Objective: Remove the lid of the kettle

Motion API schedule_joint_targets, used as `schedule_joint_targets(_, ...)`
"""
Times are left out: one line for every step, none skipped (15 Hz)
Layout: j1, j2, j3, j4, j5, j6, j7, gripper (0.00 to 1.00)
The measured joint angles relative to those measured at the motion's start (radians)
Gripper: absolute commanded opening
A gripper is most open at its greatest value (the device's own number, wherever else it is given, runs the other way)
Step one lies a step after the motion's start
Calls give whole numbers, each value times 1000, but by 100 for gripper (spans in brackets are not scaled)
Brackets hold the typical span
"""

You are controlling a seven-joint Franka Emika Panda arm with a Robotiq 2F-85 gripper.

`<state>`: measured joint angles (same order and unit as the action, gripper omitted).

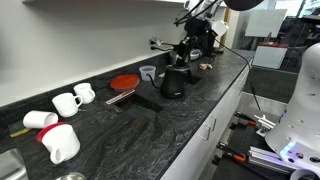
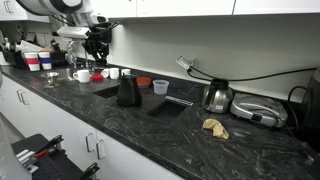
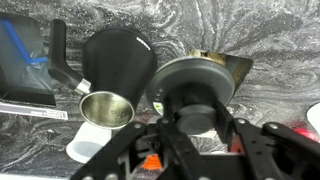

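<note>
The black kettle (image 1: pixel 172 82) stands mid-counter in both exterior views (image 2: pixel 128 92). In the wrist view it lies at the upper left (image 3: pixel 118 60), with its handle to the left and a shiny silver open mouth below it. My gripper (image 3: pixel 195 110) is shut on the lid (image 3: pixel 195 72), a round dark cap with a grey disc, and holds it in the air clear of the kettle. In the exterior views the gripper (image 1: pixel 192 42) (image 2: pixel 97 47) hangs well above the counter. The lid itself is too small to make out there.
White mugs (image 1: pixel 68 100) (image 2: pixel 80 75), a flat red disc (image 1: pixel 123 82) and a small grey-blue cup (image 1: pixel 148 72) (image 2: pixel 160 87) stand near the wall. A silver appliance (image 2: pixel 218 97), a brown rag (image 2: pixel 213 127) and a dark rectangular opening share the counter.
</note>
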<state>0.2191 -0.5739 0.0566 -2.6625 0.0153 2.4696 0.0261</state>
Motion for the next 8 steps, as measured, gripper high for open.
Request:
schedule_joint_targets(-1,0,1,0,0,0,0,17)
schedule_joint_targets(0,1,5,-2,0,0,0,17)
schedule_joint_targets(2,2,11,-7,0,-1,0,17)
schedule_joint_targets(9,3,18,-19,4,-2,-2,17)
schedule_joint_targets(24,4,23,-36,15,-3,-4,17)
schedule_joint_targets(42,4,26,-55,32,-4,-8,17)
schedule_joint_targets(59,4,28,-73,52,-4,-14,17)
schedule_joint_targets(77,4,29,-90,72,-4,-21,17)
